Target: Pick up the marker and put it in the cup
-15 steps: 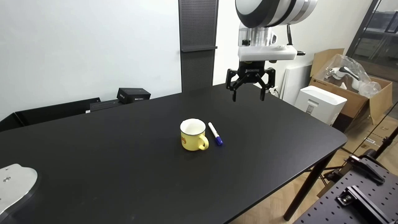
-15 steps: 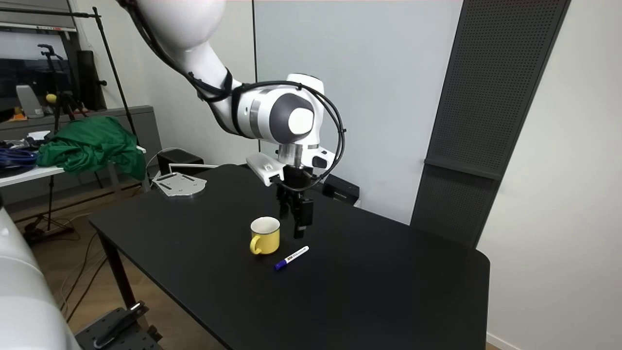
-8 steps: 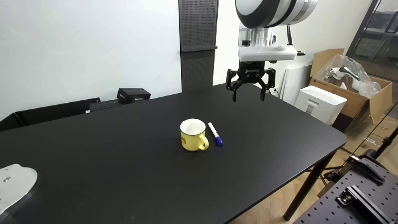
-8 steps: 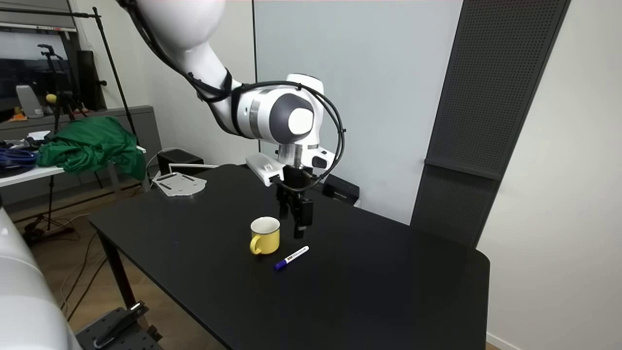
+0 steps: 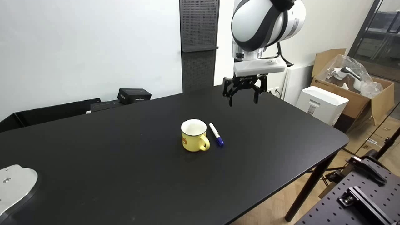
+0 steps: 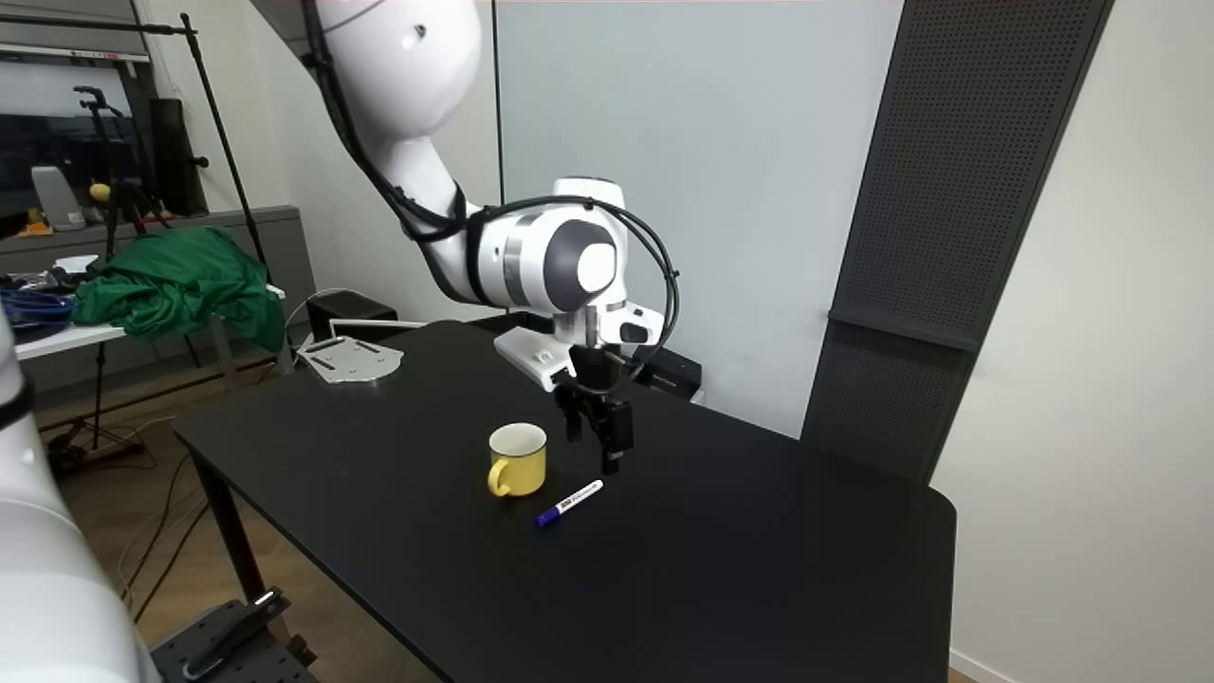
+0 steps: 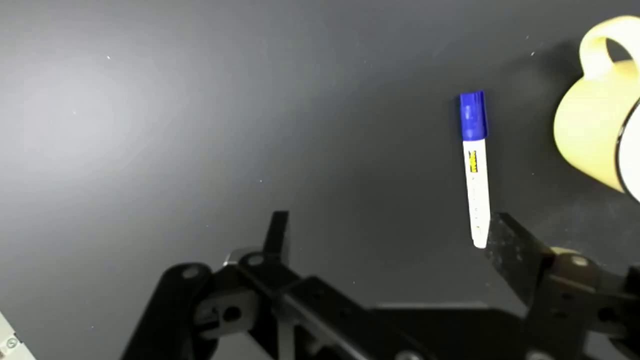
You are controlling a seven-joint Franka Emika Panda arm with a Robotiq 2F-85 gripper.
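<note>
The marker [image 5: 216, 133], white with a blue cap, lies flat on the black table just beside the cup; it shows too in an exterior view [image 6: 569, 503]. The yellow cup [image 5: 190, 142] stands upright, white inside, its handle toward the marker's cap end. It shows in an exterior view [image 6: 520, 474] and partly, cut off by the right edge, in the wrist view [image 7: 590, 125]. My gripper [image 5: 243, 100] is open and empty, above the table and apart from both. In the wrist view the marker [image 7: 476, 175] lies ahead of the right fingertip [image 7: 505, 240], its white end by that tip.
The black table [image 5: 125, 175] has a grey metal plate [image 5: 17, 184] on it, also in an exterior view [image 6: 351, 359]. Black boxes [image 5: 134, 95] stand along the wall. A white box [image 5: 322, 103] and a cardboard carton [image 5: 353, 97] stand beyond the table's edge.
The arm is still between the two earlier frames, then the gripper moves lower and nearer the marker's white end, tilting slightly. It stays open. Marker and cup have not moved.
</note>
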